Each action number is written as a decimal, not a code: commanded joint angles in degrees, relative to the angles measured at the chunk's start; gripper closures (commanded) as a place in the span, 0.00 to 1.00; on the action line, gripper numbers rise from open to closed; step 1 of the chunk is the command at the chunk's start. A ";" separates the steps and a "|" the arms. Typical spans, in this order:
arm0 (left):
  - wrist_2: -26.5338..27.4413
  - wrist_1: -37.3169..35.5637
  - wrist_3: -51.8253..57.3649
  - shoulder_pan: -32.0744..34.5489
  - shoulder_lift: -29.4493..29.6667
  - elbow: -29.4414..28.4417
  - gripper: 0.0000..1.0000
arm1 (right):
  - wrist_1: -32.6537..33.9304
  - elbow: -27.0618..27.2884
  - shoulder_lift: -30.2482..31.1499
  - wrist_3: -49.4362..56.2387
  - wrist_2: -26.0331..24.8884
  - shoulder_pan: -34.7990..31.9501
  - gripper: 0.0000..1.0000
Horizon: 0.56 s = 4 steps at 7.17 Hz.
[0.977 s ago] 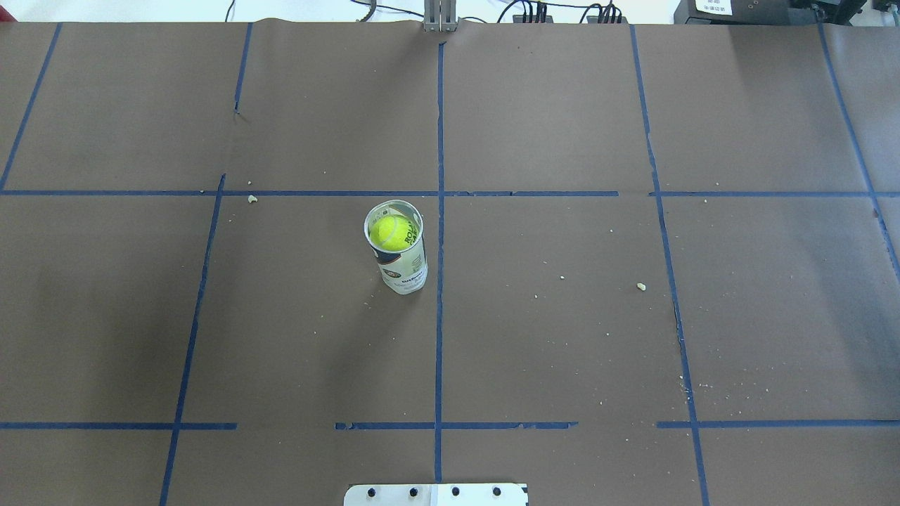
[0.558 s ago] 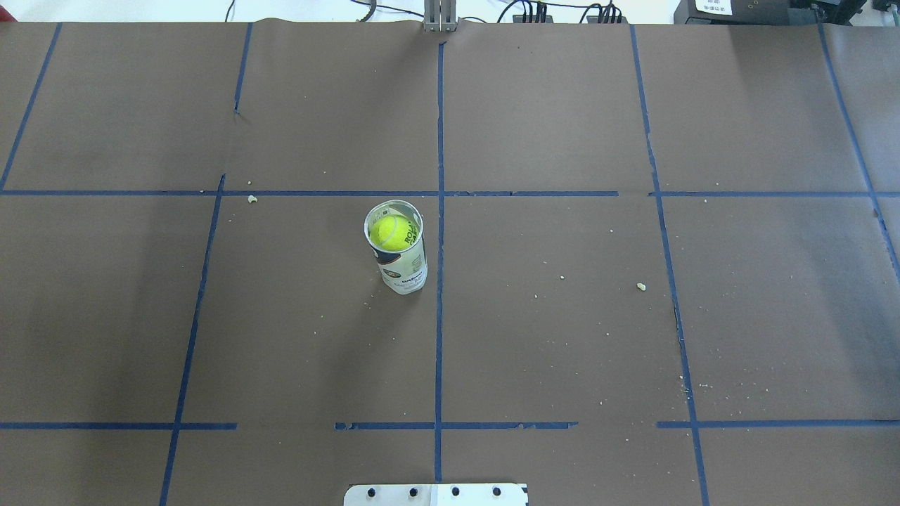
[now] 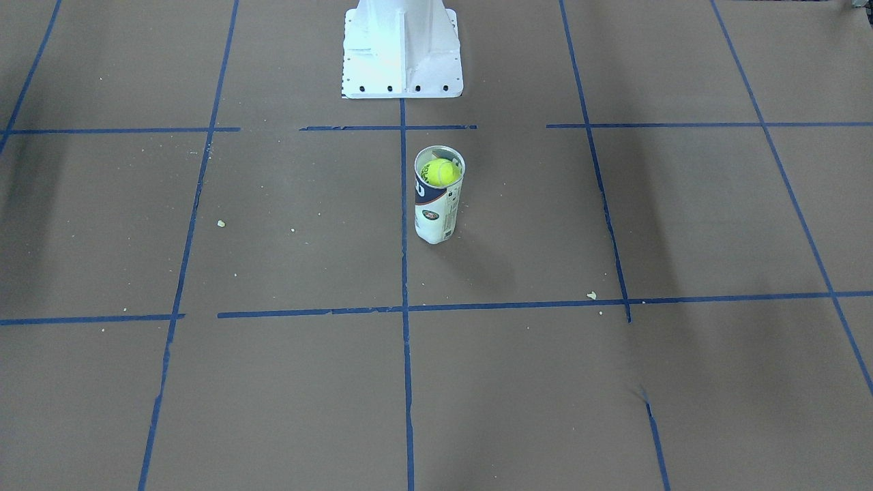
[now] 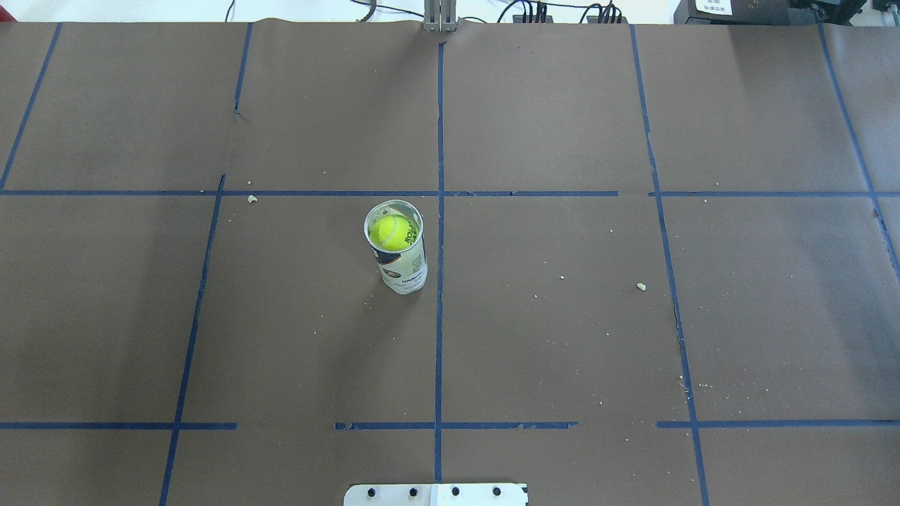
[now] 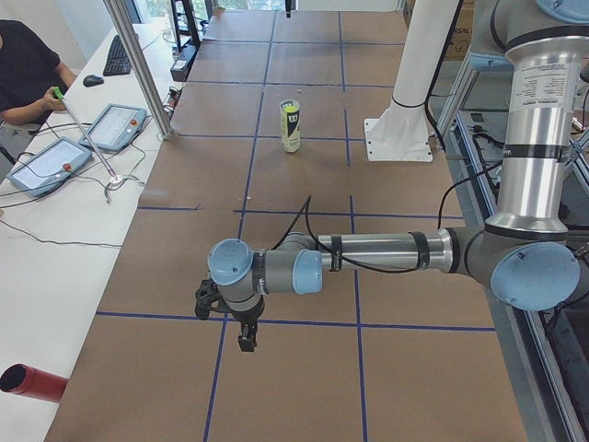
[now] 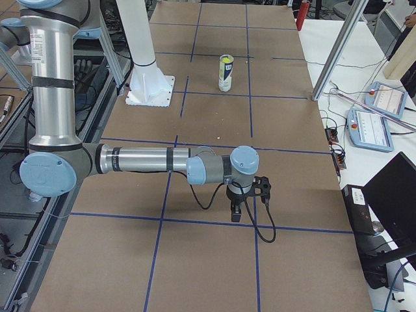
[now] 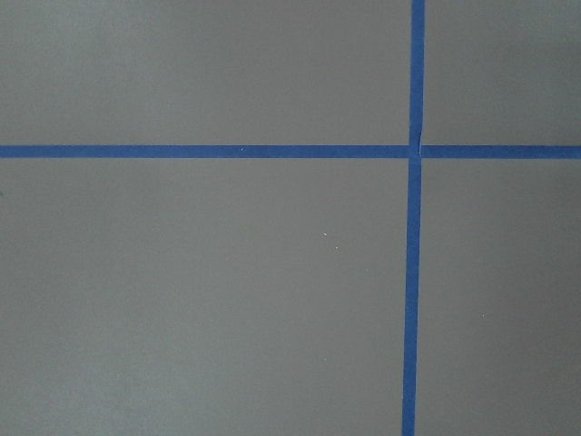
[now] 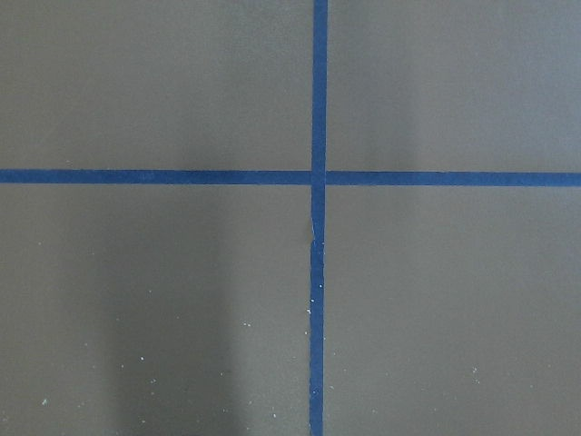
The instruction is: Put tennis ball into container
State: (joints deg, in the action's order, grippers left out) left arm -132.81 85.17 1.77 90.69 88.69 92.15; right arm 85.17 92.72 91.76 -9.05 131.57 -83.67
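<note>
One tennis ball (image 4: pixel 391 232) sits in the container (image 4: pixel 402 270) mouth, 12 o'clock from the pedestal (image 3: pixel 402 54). Left gripper (image 5: pixel 247 343) and right gripper (image 6: pixel 235 214) closure: cannot tell. Hazard: a passing arm tips the narrow container, spilling the ball.

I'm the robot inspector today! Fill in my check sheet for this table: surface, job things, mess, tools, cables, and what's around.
Surface: brown-covered table marked with a blue tape grid.
Job's things: the tennis ball sits inside the upright container, near its mouth.
Clutter: small pale crumbs scattered about.
Tools: left tool and right tool hang over bare table, far from the container; open or shut cannot be told.
Cables: a black cable loops down by the right tool; plugged cables lie at the far edge.
Surroundings: white pedestal; a person at a side desk with control tablets.
</note>
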 commanded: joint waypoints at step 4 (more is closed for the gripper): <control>0.44 -1.94 0.60 0.01 -1.50 2.69 0.00 | 0.00 0.00 0.00 0.00 0.00 0.00 0.00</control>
State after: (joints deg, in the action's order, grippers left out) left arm -132.59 83.15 2.19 90.72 87.34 94.81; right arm 85.17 92.73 91.76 -9.05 131.57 -83.67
